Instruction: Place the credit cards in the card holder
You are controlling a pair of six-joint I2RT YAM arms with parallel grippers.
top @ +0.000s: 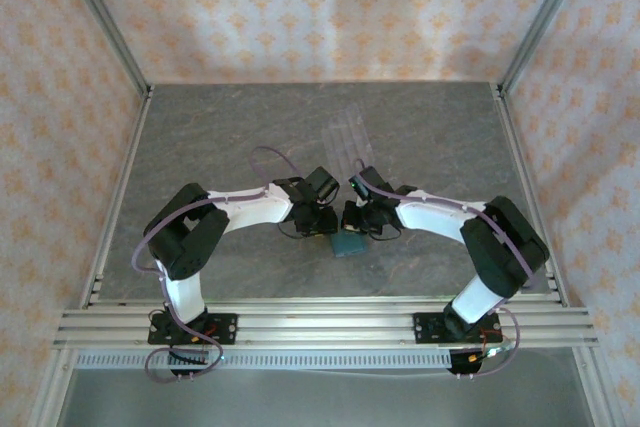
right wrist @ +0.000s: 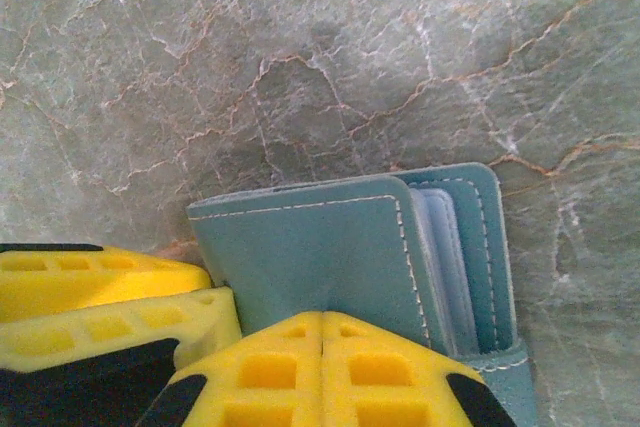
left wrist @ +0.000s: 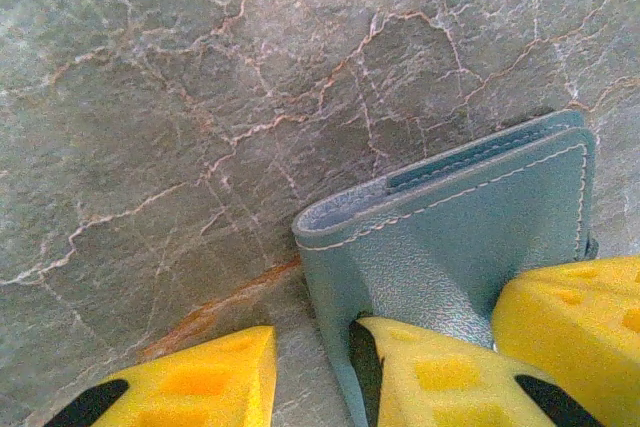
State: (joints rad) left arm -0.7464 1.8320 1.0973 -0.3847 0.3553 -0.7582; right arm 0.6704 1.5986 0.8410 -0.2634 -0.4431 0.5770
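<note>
**Fig. Two-arm hold on the card holder.** The right gripper [right wrist: 322, 322] is closed, its yellow fingertips meeting along a seam with nothing visible between them; they rest at the 6 o'clock edge of the teal card holder [right wrist: 300, 247], on its upper flap. The left gripper [left wrist: 315, 342] stands partly open. One finger overlaps the holder's cover, while the other sits apart at 8 o'clock, with a strip of bare table [left wrist: 200, 97] between it and the leather, so nothing is clamped. The holder lies flat at the table's centre, between the two grippers.

**Hazards (judged).** The stone looks smooth. A sideways push from the left finger could slide the holder instead of lifting its flap. If the closed right fingertips slip off the edge, the flap could fall back over the pockets. The two grippers work very close together, so a small misaimed move could make them collide.

**Views compared.** The right wrist view shows the opening at 3 o'clock, with pale layers inside stitched pockets. Whether these are credit cards or lining cannot be told. The left wrist view shows the opposite corner, apparently raised slightly off the layer beneath. The top view places a clear ridged tray [top: 350, 135] at 12 o'clock from the holder.
</note>
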